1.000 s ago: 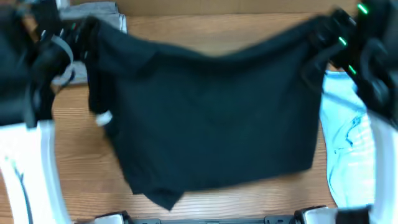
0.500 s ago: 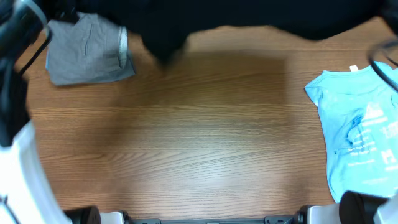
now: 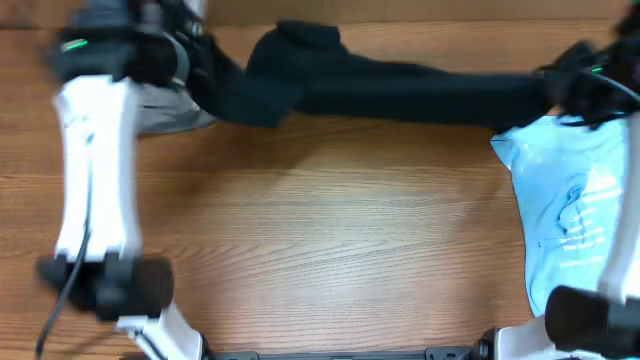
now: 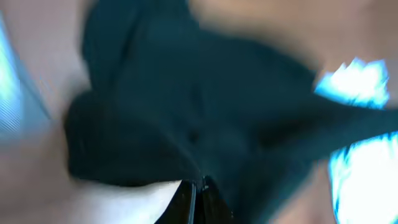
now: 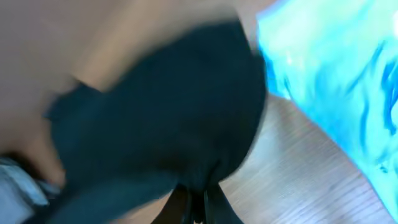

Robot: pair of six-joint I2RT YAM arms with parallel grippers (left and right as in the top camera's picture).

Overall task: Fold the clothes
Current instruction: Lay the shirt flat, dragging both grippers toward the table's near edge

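Nearest us on the wooden tabletop, the light-blue T-shirt lies flat along the right side. Farther back we see the black T-shirt drawn into a long band across the far edge, with the left jaws and the right jaws each clenched on one end. The grey garment lies at the far left, partly hidden by the left arm.

The black T-shirt is stretching as a bunched, narrow band across the far side of the table, its right end meeting the light-blue printed T-shirt lying flat at the right, while the grey garment is lying partly hidden at far left.
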